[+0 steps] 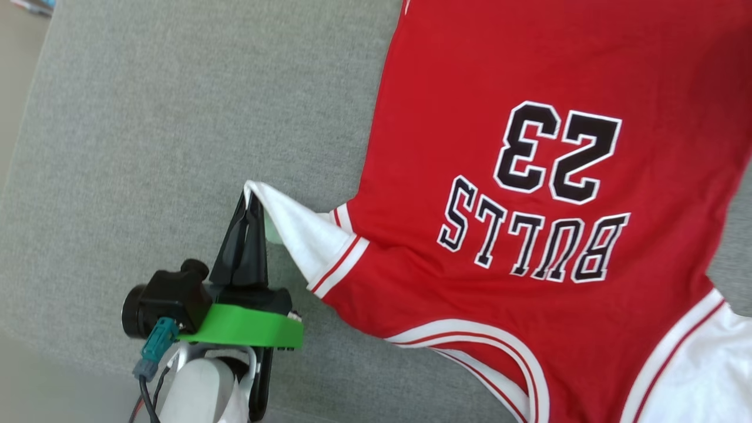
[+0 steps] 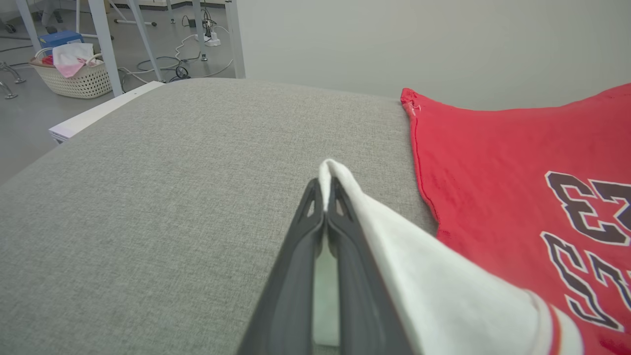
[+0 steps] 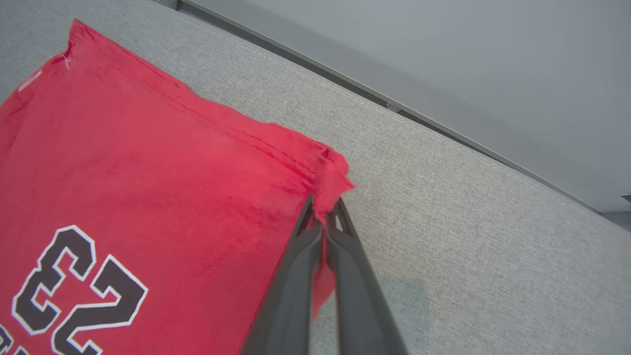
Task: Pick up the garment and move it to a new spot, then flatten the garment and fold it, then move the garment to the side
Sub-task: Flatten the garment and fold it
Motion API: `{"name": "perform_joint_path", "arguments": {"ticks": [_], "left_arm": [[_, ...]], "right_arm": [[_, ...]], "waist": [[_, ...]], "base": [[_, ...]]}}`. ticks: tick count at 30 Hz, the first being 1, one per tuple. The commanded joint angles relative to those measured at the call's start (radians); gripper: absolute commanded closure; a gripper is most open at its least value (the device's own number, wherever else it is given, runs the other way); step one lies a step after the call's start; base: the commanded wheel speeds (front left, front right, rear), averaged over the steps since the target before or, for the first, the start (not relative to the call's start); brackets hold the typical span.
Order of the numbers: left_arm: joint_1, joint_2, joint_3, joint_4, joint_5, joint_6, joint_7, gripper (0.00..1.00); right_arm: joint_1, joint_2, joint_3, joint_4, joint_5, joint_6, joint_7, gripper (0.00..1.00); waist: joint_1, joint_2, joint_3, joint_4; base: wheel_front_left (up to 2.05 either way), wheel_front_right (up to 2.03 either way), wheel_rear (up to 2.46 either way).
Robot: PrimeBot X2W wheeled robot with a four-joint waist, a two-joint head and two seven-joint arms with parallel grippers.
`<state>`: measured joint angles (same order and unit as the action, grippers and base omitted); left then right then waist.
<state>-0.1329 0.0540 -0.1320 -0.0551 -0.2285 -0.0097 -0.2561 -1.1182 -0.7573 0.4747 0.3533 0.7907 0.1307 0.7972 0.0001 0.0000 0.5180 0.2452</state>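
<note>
The garment (image 1: 517,194), a red jersey shirt with black "BULLS 23" print and white sleeves, lies spread on the grey padded surface (image 1: 176,117), print side up. My left gripper (image 1: 251,197) is shut on the tip of one white sleeve (image 2: 419,276) and lifts it off the surface. In the left wrist view my left gripper (image 2: 325,192) shows white cloth pinched between its fingers. My right gripper (image 3: 323,209) is shut on a red hem corner (image 3: 335,177) of the garment (image 3: 148,197), which bunches at the fingertips.
The grey surface (image 3: 468,222) ends at a pale wall beyond the shirt. To the far left, off the surface's edge, stand metal table legs (image 2: 103,39), floor cables and a white basket (image 2: 74,74) with cloth in it.
</note>
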Motion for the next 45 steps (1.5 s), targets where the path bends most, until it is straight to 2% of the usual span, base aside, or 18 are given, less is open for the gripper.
{"name": "perform_joint_path", "arguments": {"ticks": [1, 10, 15, 19, 23, 30, 38, 39, 40, 41, 45], "left_arm": [[0.015, -0.004, 0.009, 0.004, 0.009, -0.008, -0.006, 1.00], [0.096, -0.004, 0.064, 0.027, 0.029, -0.023, -0.006, 1.00], [0.137, -0.004, 0.077, 0.044, 0.034, -0.032, -0.006, 1.00], [0.166, -0.004, 0.092, 0.043, 0.033, -0.031, -0.006, 1.00], [0.186, -0.004, 0.101, 0.048, 0.033, -0.032, -0.006, 1.00], [0.198, -0.004, 0.111, 0.060, 0.031, -0.037, -0.006, 1.00], [0.200, -0.004, 0.116, 0.071, 0.030, -0.041, -0.006, 1.00], [0.200, -0.004, 0.116, 0.071, 0.030, -0.041, -0.006, 1.00], [0.199, -0.004, 0.115, 0.072, 0.029, -0.041, -0.006, 1.00], [0.199, -0.004, 0.115, 0.072, 0.029, -0.041, -0.006, 1.00], [0.199, -0.004, 0.111, 0.072, 0.028, -0.039, -0.006, 1.00]], "right_arm": [[0.033, -0.025, 0.013, -0.019, 0.020, 0.000, -0.015, 1.00], [0.240, -0.158, 0.080, -0.179, 0.131, 0.000, -0.102, 1.00], [0.410, -0.217, 0.045, -0.238, 0.187, 0.000, -0.183, 1.00], [0.588, -0.232, 0.007, -0.253, 0.223, 0.000, -0.239, 1.00], [0.770, -0.226, -0.028, -0.245, 0.243, 0.000, -0.275, 1.00], [1.058, -0.175, -0.082, -0.223, 0.258, 0.000, -0.305, 1.00], [1.234, -0.077, -0.115, -0.188, 0.212, 0.000, -0.319, 1.00], [1.238, -0.064, -0.130, -0.181, 0.201, 0.000, -0.332, 0.85], [1.239, -0.045, -0.150, -0.177, 0.190, 0.000, -0.349, 0.16], [1.239, -0.030, -0.166, -0.178, 0.185, 0.000, -0.361, 0.00], [1.210, 0.002, -0.268, -0.214, 0.137, 0.000, -0.437, 0.00]], "waist": [[-0.0001, 0.0000, -0.090, -0.063], [-0.0001, 0.0000, -0.209, -0.128], [-0.0001, 0.0000, -0.263, -0.145], [-0.0001, 0.0000, -0.290, -0.170], [-0.0001, 0.0000, -0.308, -0.188], [-0.0001, 0.0000, -0.324, -0.202], [-0.0001, 0.0000, -0.329, -0.207], [-0.0001, 0.0000, -0.328, -0.208], [-0.0001, 0.0000, -0.328, -0.207], [-0.0001, 0.0000, -0.329, -0.207], [-0.0001, 0.0000, -0.330, -0.209]], "base": [[0.00, 0.00, 0.00], [0.00, 0.00, 0.00], [0.00, 0.00, 0.00], [0.00, 0.00, 0.00], [0.00, 0.00, 0.00], [0.00, 0.00, 0.00], [0.00, 0.00, 0.00], [0.00, 0.00, 0.00], [0.00, 0.00, 0.00], [0.00, 0.00, 0.00], [0.00, 0.00, 0.00]]}}
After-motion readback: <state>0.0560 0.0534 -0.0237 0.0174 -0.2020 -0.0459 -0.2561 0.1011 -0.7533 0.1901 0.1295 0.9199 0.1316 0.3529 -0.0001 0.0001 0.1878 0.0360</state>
